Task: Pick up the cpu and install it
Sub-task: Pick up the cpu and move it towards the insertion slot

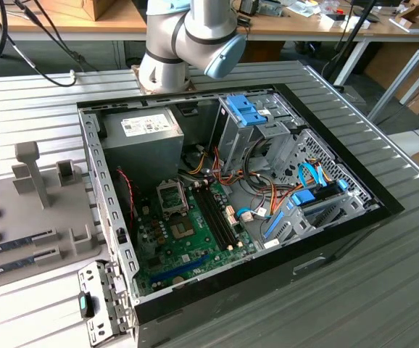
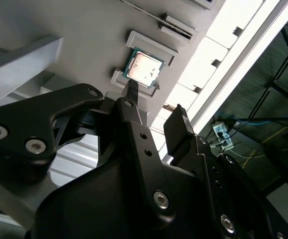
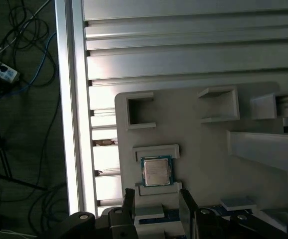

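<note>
1. Exterior view's left: one grey fixture tray (image 1: 43, 210) lies on the slatted metal table (image 1: 354, 290). One upright post stands on the tray. At least two memory sticks (image 1: 21, 239) lie in slots near its front edge.
2. One cpu (image 3: 157, 171) (image 2: 143, 68), seen in both wrist views. It lies flat on the tray, metal top up and green rim showing, between the two raised lips of its holder (image 3: 156, 149).
3. One gripper (image 3: 157, 199) (image 2: 156, 97) hangs just above the tray, close beside the cpu. Its two black fingers (image 3: 186, 201) are partly open with nothing between them. In the second wrist view one fingertip sits over the holder's near lip; contact cannot be told.
4. Around the cpu, in the first wrist view: three empty walled pockets (image 3: 140, 110) farther along the tray, well apart from the chip. One blue-edged stick (image 3: 169, 215) lies under the fingers.
5. Exterior view's centre: one open computer case (image 1: 267, 261), with the arm base (image 1: 188, 36) behind it. Inside are one grey power supply box (image 1: 140, 141) and one green motherboard (image 1: 167, 254).
6. Beside the case's front corner: one loose metal bracket (image 1: 97, 301).
7. Exterior view's right, inside the case: one blue-topped drive cage (image 1: 244, 109) and a tangle of blue cables (image 1: 307, 185).
</note>
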`<action>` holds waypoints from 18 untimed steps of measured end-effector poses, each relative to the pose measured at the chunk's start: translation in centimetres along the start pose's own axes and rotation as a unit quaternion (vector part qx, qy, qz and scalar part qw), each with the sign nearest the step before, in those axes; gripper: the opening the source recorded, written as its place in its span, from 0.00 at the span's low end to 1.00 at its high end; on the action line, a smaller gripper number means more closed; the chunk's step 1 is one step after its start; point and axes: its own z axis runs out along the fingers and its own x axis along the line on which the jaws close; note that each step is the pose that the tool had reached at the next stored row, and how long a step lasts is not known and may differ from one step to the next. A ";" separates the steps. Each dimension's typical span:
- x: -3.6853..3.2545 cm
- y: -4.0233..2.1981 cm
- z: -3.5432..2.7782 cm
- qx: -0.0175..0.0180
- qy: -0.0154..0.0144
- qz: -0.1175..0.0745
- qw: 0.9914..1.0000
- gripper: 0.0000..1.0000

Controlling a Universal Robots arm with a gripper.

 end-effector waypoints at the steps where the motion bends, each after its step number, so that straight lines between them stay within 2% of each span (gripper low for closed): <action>1: 0.02 0.00 0.01 0.000 0.000 0.000 1.000 0.48; 18: 0.23 -0.02 0.29 0.000 0.000 0.000 1.000 0.48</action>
